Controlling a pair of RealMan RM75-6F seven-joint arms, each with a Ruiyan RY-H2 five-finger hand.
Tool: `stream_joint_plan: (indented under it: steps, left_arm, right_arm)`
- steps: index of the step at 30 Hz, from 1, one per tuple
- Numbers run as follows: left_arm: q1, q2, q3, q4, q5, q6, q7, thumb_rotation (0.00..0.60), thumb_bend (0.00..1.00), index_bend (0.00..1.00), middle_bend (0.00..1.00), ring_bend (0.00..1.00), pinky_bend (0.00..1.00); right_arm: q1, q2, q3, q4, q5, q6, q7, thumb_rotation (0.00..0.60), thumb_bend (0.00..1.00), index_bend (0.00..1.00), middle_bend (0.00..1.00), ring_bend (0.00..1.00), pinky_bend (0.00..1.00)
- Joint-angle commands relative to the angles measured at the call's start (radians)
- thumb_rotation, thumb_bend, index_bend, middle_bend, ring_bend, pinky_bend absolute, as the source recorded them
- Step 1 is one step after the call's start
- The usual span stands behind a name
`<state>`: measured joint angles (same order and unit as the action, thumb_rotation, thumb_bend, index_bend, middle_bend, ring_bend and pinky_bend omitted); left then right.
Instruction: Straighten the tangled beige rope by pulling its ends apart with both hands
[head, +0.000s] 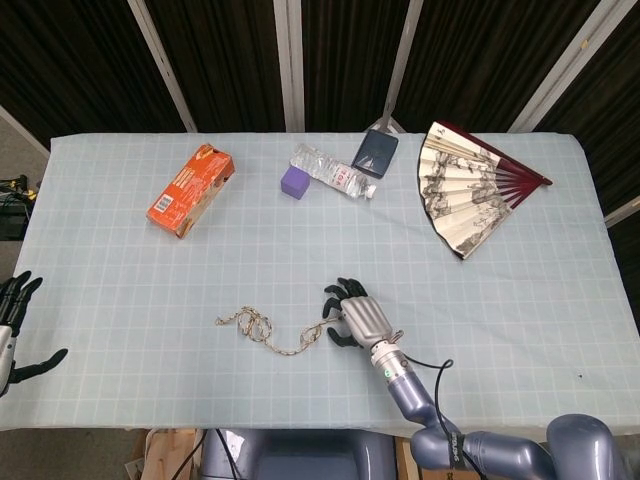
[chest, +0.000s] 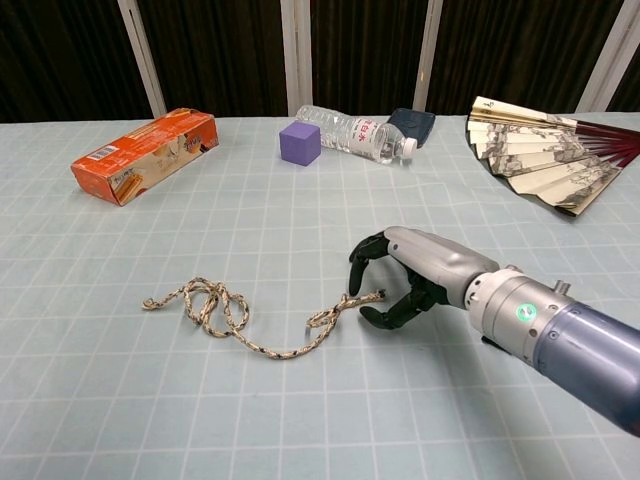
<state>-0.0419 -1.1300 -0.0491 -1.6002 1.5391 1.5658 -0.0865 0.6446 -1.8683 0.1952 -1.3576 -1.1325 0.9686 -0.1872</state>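
Head view: tangled beige braided rope (head: 275, 332) on checked pale-blue surface (head: 520, 300); my left hand (head: 15, 325) spread, empty, far off.
Chest view: right hand (chest: 395, 285) curled over rope's end, not clamped — I risk dragging the tangle.

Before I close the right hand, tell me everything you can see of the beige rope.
The beige rope is a thin braided cord, beige flecked with darker strands, lying flat on the table. Its left part is tangled in overlapping loops; from there it curves right through a small loop to a free end. That end lies between the spread fingers and thumb of the right hand, not visibly pinched yet. The left end lies free.
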Motion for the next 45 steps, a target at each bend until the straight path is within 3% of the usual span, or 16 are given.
stream_joint_plan:
  steps: [1,13,45]
  left_arm:
    - [0.0,0.001,0.0,0.0,-0.002,-0.001,0.0,0.6,0.13,0.05,0.0,0.0,0.0]
    - [-0.002,0.003,-0.001,-0.001,-0.004,-0.001,-0.01,0.6,0.13,0.05,0.0,0.0,0.0]
    - [-0.003,0.007,-0.003,-0.005,-0.009,-0.001,-0.019,0.6,0.13,0.05,0.0,0.0,0.0]
  right_arm:
    - [0.003,-0.011,0.003,0.009,0.005,0.001,-0.005,0.6,0.41,0.49,0.21,0.0,0.0]
    - [0.007,-0.036,0.014,0.013,0.026,0.001,-0.018,0.6,0.41,0.55,0.23,0.0,0.0]
    - [0.002,-0.061,0.012,0.035,0.065,0.0,-0.059,0.6,0.42,0.57,0.24,0.0,0.0]
